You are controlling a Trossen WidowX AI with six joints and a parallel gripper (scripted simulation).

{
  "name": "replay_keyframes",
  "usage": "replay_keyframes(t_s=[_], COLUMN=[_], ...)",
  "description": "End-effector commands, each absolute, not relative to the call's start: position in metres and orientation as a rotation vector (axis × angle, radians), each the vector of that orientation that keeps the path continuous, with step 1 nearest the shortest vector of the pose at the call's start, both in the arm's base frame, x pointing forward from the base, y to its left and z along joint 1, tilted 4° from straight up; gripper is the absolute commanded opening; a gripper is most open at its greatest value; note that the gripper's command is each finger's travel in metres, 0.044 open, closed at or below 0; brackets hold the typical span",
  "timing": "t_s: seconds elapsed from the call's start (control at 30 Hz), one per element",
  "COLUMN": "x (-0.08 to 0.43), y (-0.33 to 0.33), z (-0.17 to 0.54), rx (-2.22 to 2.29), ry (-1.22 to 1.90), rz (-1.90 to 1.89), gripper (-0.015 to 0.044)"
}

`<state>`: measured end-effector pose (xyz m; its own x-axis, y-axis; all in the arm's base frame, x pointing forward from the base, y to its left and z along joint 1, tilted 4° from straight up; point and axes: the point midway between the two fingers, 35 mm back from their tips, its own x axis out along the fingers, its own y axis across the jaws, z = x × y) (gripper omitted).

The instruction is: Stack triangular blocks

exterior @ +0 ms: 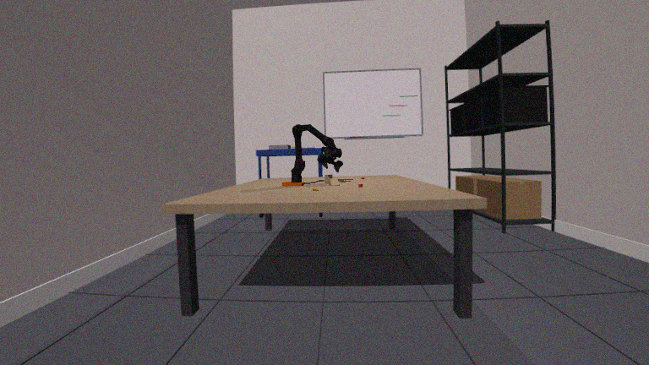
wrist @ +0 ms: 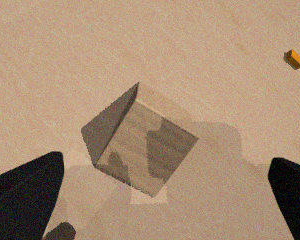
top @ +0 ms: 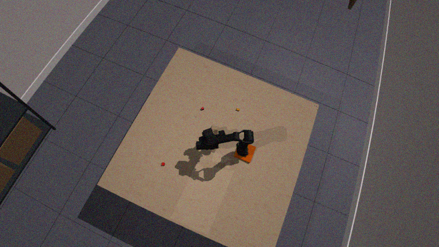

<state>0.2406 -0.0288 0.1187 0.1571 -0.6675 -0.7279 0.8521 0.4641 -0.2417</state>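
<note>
A pale wooden triangular block lies between and beyond the fingers in the wrist view, turned askew to them, with a dark end face at its left and shadow on its broad face. In the exterior view the pale wood stands on the table below the hand, with a shaded part and a lit part. I cannot tell there whether it is one block or two. My gripper is open and empty, above the wood. In the top view the arm hides most of this area.
A yellow-orange piece lies near the blocks. One red piece and another red piece lie farther off. The arm stands on an orange base plate.
</note>
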Motion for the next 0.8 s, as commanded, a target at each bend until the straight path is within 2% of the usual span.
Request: replay_keyframes(t_s=[0.0, 0.43, 0.77], x=[0.231, 0.232, 0.247], y=[-0.012, -0.013, -0.059], z=[0.109, 0.108, 0.053], rx=[0.662, 0.662, 0.665], ry=[0.607, 0.607, 0.61], rz=[-1.336, -1.336, -1.334], gripper=[0.044, 0.044, 0.044])
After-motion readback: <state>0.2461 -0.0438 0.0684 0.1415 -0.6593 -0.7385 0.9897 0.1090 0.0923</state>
